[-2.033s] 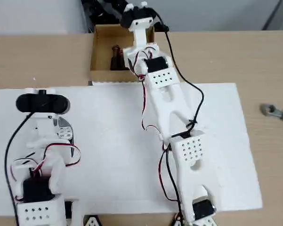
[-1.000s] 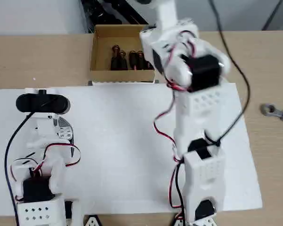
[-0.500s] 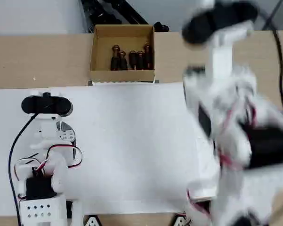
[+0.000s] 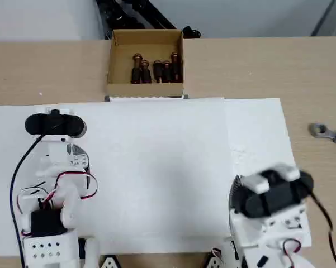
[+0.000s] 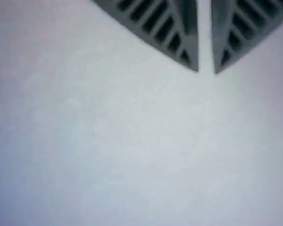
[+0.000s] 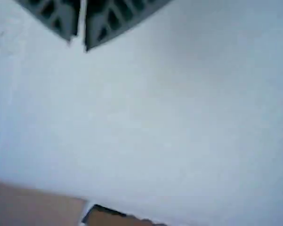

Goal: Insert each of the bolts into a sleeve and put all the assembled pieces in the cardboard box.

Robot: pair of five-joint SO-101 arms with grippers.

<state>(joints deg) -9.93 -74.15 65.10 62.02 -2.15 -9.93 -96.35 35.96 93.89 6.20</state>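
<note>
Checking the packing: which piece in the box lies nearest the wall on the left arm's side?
The end piece of the row; the other pieces all lie beyond it, toward the opposite wall of the box.

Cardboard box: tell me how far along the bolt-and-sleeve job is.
Done: a row of assembled pieces lies in the cardboard box. In hand: nothing; the left gripper and the right gripper are shut on nothing above the white sheet. Left: apparently nothing, though a small metal part lies on the table beside the sheet; I cannot tell whether it belongs.
</note>
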